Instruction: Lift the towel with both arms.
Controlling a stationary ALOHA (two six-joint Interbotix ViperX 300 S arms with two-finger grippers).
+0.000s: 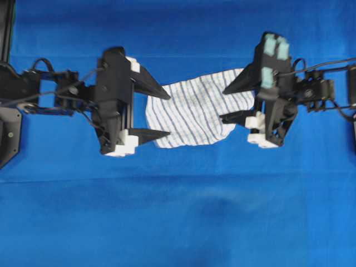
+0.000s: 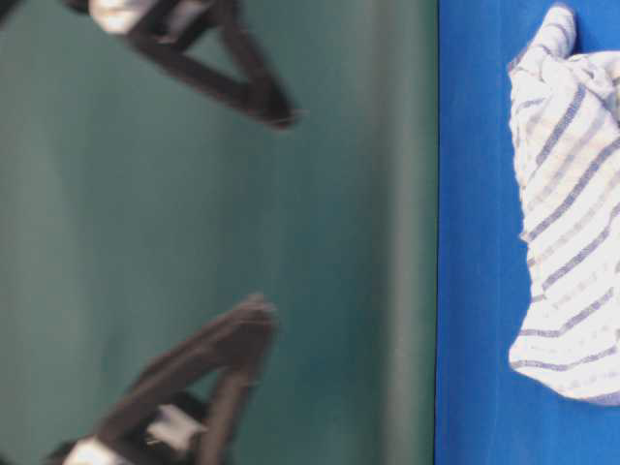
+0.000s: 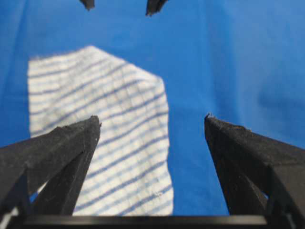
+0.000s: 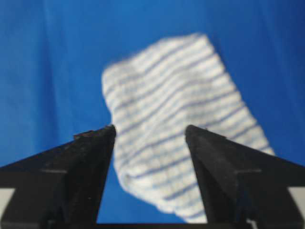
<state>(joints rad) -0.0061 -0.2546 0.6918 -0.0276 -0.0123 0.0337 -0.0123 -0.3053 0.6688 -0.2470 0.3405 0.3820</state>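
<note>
Towel [image 1: 194, 114] flat on tablecloth [image 1: 178, 211] between both jaws, spread apart, gripping nothing

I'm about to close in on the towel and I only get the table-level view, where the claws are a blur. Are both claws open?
Observer: Yes. In the overhead view the left claw and the right claw both stand open, gripping nothing.
Operator: Where are they relative to the towel?
Observer: One at each end. The left claw's tips are at the left edge of the striped towel, and the right claw's tips are over its right edge.
Operator: Is the towel centred in the left claw?
Observer: No. In the left wrist view it lies beneath one finger and more than half of the gap; the rest of the gap shows bare blue tablecloth.
</note>
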